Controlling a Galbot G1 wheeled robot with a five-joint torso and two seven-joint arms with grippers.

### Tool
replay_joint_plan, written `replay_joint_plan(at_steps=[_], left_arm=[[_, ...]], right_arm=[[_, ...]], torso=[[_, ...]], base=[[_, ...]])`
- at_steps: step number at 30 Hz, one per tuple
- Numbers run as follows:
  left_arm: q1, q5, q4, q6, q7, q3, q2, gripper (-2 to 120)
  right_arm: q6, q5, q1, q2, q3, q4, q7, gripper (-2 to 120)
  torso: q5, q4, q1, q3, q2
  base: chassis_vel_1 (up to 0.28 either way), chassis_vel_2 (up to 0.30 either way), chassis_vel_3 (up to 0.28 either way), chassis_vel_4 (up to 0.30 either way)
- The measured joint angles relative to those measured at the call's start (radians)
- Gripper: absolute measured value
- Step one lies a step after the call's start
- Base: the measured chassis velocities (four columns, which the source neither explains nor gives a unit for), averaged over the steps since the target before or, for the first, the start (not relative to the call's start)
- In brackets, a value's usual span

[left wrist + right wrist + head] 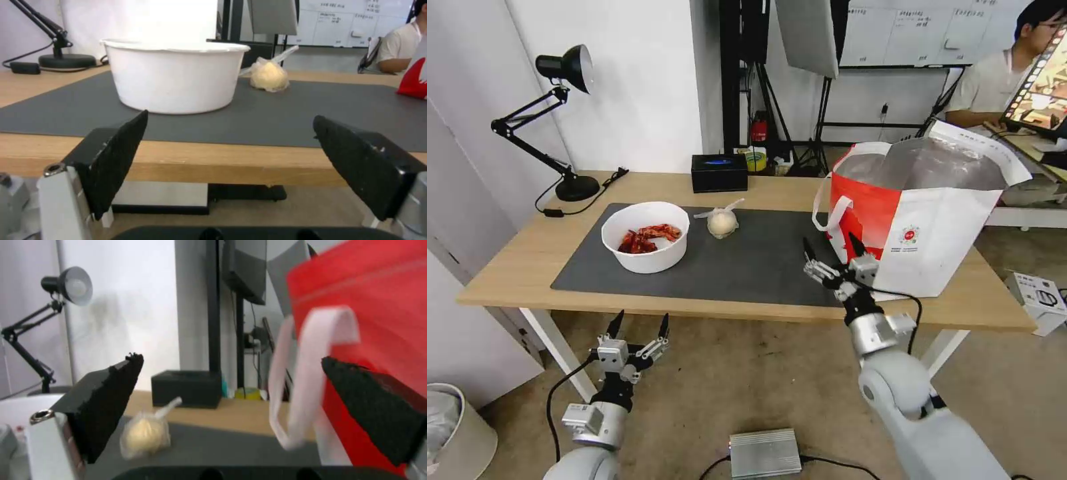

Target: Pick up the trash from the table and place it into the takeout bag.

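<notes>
A white bowl of red scraps (pixel 646 236) sits on the left part of the dark grey mat (pixel 754 260). To its right lies a knotted clear bag around a pale ball (pixel 722 221). The takeout bag (pixel 920 213), white and red with foil lining, stands open at the table's right end. My right gripper (pixel 832 249) is open over the mat, just left of the bag and its white loop handle (pixel 307 390). My left gripper (pixel 640 324) is open, below the table's front edge. From the left wrist the bowl (pixel 175 78) and bagged ball (pixel 268 76) lie ahead.
A black tissue box (pixel 719 173) stands at the table's back edge, and a black desk lamp (pixel 554 120) at the back left. A grey metal box (pixel 765 453) lies on the floor between my arms. The wooden table (pixel 514 260) has bare wood left of the mat.
</notes>
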Motion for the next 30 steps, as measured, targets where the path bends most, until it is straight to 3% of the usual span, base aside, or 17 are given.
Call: replay_joint_plan(at_steps=[7, 16, 18, 30], left_arm=[[0.015, 0.000, -0.006, -0.004, 0.002, -0.018, -0.012, 100], [0.026, -0.001, -0.013, -0.006, 0.004, -0.031, -0.015, 100], [0.030, -0.004, -0.014, -0.008, 0.004, -0.040, -0.015, 100], [0.028, -0.012, 0.012, -0.026, 0.004, -0.054, -0.014, 100]], right_arm=[[-0.009, 0.051, 0.198, 0.005, -0.089, -0.147, 0.013, 99], [-0.009, 0.083, 0.340, 0.040, -0.159, -0.289, 0.014, 99], [-0.006, 0.087, 0.413, 0.067, -0.198, -0.364, 0.010, 99], [-0.008, 0.121, 0.566, 0.150, -0.271, -0.545, -0.018, 99]], torso=[[-0.0001, 0.0000, 0.000, 0.000, 0.000], [0.0000, 0.0000, 0.000, 0.000, 0.000], [-0.0001, 0.0001, 0.000, 0.000, 0.000], [-0.0002, 0.0000, 0.000, 0.000, 0.000]], base=[[0.000, 0.000, 0.000, 0.000], [0.000, 0.000, 0.000, 0.000], [0.000, 0.000, 0.000, 0.000], [0.000, 0.000, 0.000, 0.000]])
